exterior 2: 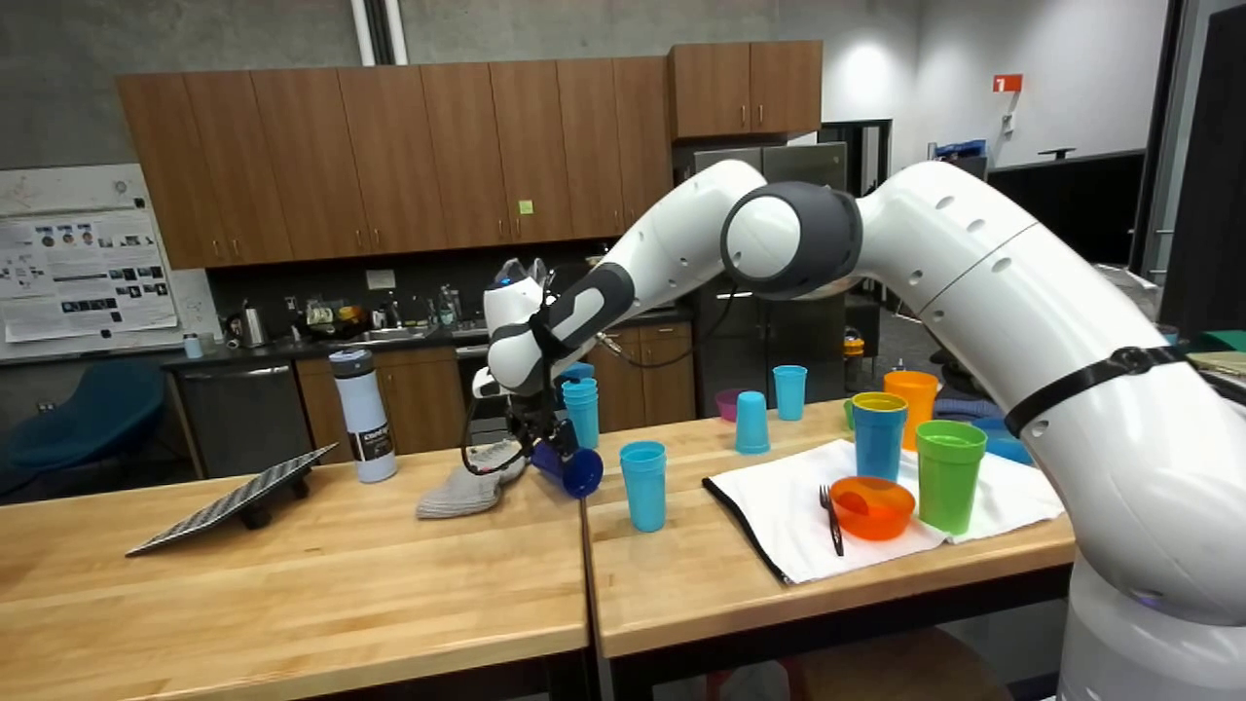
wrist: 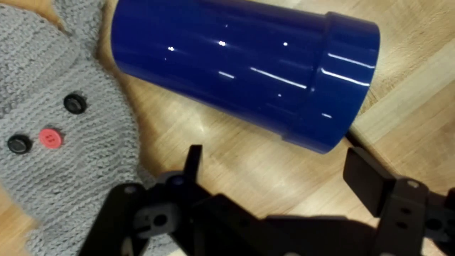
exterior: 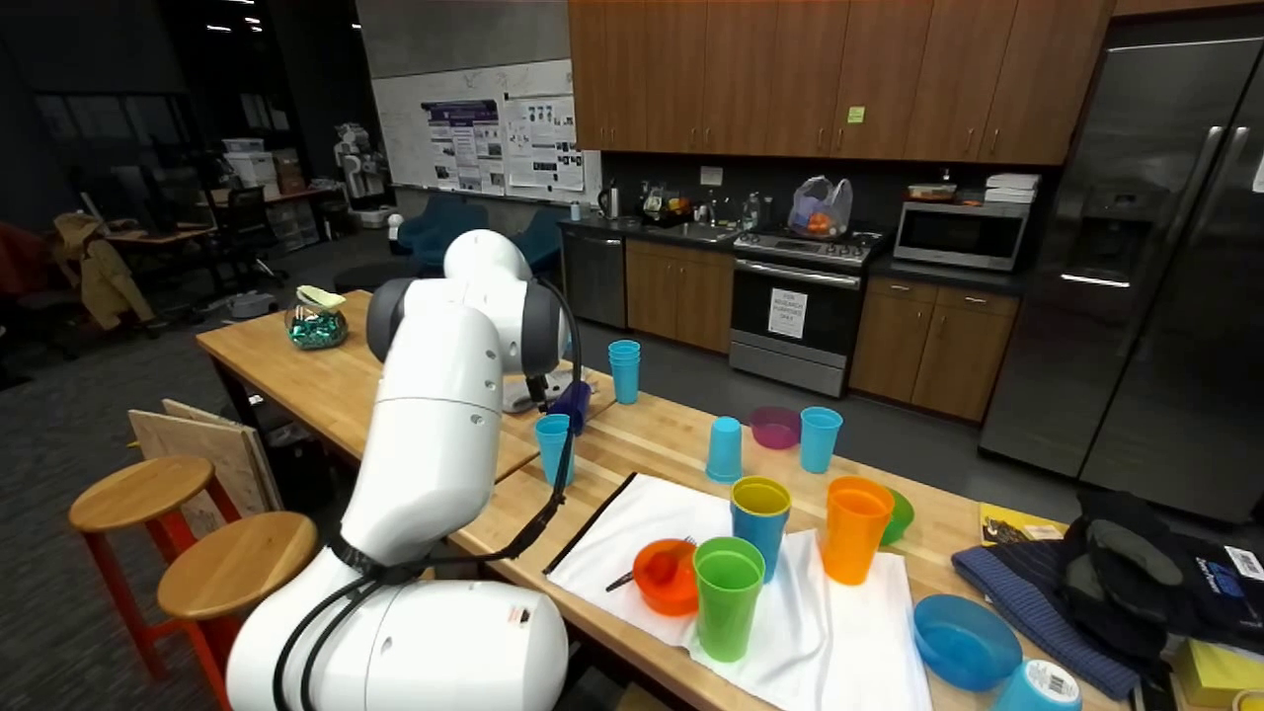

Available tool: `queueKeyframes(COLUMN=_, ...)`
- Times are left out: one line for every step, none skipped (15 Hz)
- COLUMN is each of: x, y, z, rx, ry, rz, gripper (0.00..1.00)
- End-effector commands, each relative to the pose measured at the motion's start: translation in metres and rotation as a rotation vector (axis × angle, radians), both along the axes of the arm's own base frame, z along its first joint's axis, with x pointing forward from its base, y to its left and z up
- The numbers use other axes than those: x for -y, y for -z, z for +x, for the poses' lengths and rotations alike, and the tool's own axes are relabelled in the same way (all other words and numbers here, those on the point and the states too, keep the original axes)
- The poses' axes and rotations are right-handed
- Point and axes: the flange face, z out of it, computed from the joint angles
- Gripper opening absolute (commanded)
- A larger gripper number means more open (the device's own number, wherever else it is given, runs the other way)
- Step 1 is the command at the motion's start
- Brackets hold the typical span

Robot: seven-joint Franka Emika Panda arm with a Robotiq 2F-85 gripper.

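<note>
Claw [wrist: 275,165] spread wide at the dark blue cup [wrist: 227,67], which lies sideways on the desk [exterior 2: 389,555] beside a gray knitted toy [wrist: 96,149]. Claw-cup contact: hard to tell.

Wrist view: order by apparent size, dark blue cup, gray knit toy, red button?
1. Dark blue cup and gray knit toy: both cropped by the frame, too close to rank.
2. Red button: clearly smallest.
</note>
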Motion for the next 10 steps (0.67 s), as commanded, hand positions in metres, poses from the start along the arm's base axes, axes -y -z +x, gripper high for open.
queueKeyframes(x=0.007, y=-0.009, z=-0.006, rx=-0.001, ry=0.042, rz=-0.046, gripper=1.00)
queueKeyframes(x=0.009, y=-0.009, z=-0.007, rx=-0.004, ry=0.053, rz=-0.060, gripper=1.00)
queueKeyframes(x=0.008, y=-0.007, z=-0.010, rx=-0.010, ry=0.064, rz=-0.068, gripper=1.00)
queueKeyframes(x=0.010, y=-0.006, z=-0.011, rx=-0.015, ry=0.071, rz=-0.078, gripper=1.00)
queueKeyframes(x=0.015, y=-0.008, z=-0.008, rx=-0.017, ry=0.072, rz=-0.089, gripper=1.00)
queueKeyframes(x=0.014, y=-0.007, z=-0.010, rx=-0.017, ry=0.080, rz=-0.101, gripper=1.00)
queueKeyframes(x=0.013, y=-0.005, z=-0.013, rx=-0.016, ry=0.092, rz=-0.112, gripper=1.00)
queueKeyframes(x=0.019, y=-0.009, z=-0.009, rx=-0.012, ry=0.094, rz=-0.123, gripper=1.00)
queueKeyframes(x=0.020, y=-0.010, z=-0.009, rx=-0.007, ry=0.099, rz=-0.132, gripper=1.00)
queueKeyframes(x=0.017, y=-0.010, z=-0.011, rx=0.003, ry=0.111, rz=-0.137, gripper=1.00)
